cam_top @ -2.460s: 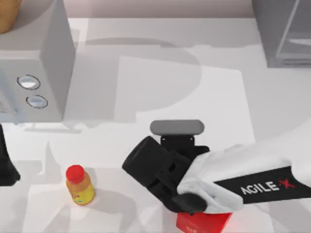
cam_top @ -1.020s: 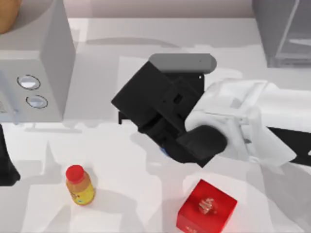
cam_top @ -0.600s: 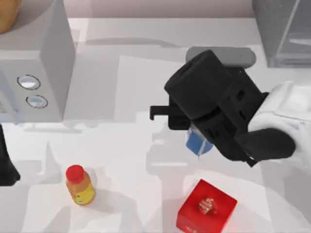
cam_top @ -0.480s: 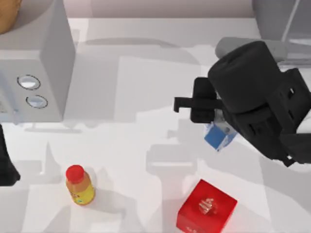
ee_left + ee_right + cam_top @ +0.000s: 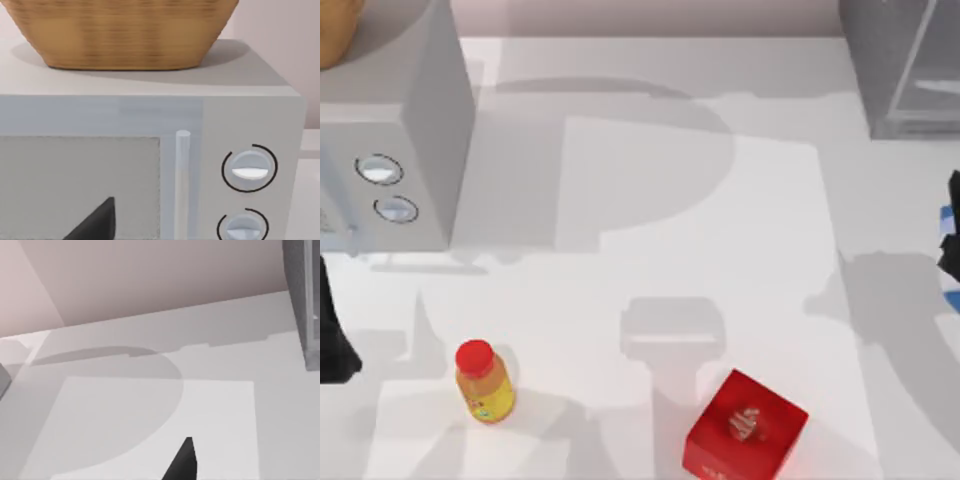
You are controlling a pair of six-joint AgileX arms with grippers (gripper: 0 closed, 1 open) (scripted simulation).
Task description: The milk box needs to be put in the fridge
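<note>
R pincer (image 5: pixel 952 240) at table's R edge | grip state unclear | milk box (image 5: pixel 947 215) beside it

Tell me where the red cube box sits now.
In the top view, the red cube box sits near the table's front edge, right of centre, right of the orange juice bottle.

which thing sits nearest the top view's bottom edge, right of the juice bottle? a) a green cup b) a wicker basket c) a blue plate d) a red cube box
d: the red cube box stands on the table by the top view's bottom edge, to the right of the orange juice bottle.
</note>
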